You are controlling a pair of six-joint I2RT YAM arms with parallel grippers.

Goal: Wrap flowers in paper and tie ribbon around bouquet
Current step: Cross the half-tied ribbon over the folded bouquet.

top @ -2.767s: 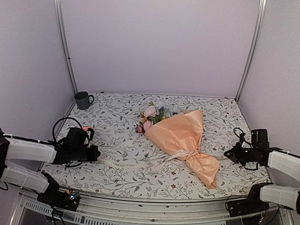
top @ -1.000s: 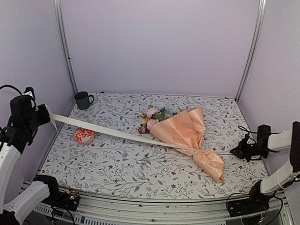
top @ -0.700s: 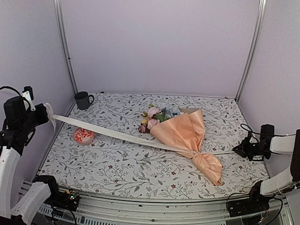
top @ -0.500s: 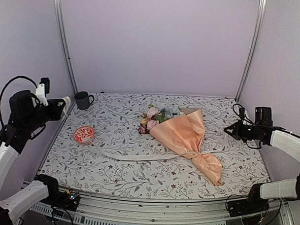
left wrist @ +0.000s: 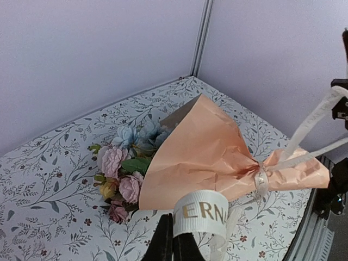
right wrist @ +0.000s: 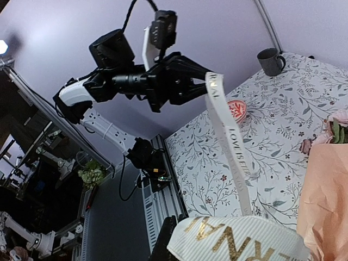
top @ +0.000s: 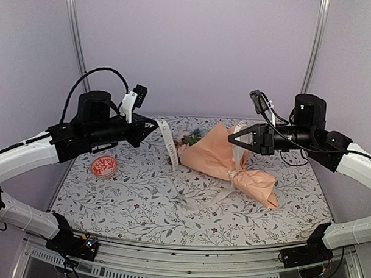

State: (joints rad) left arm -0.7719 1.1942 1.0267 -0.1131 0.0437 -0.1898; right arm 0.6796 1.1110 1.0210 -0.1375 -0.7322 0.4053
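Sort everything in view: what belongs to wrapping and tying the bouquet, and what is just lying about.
Job in hand:
- mixed pink, blue and yellow artificial flowers
- peach-orange paper cone around them
- cream-white ribbon with gold lettering, ends held by left gripper and right gripper

Lying about:
- dark grey mug
- small red-and-white round dish

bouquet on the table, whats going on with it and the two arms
The ribbon is being tied around the bouquet. The flowers are already wrapped in peach paper and lie on the table. The ribbon circles the wrap's narrow neck, and the left fingers and right fingers each pinch one end, lifted above the table.
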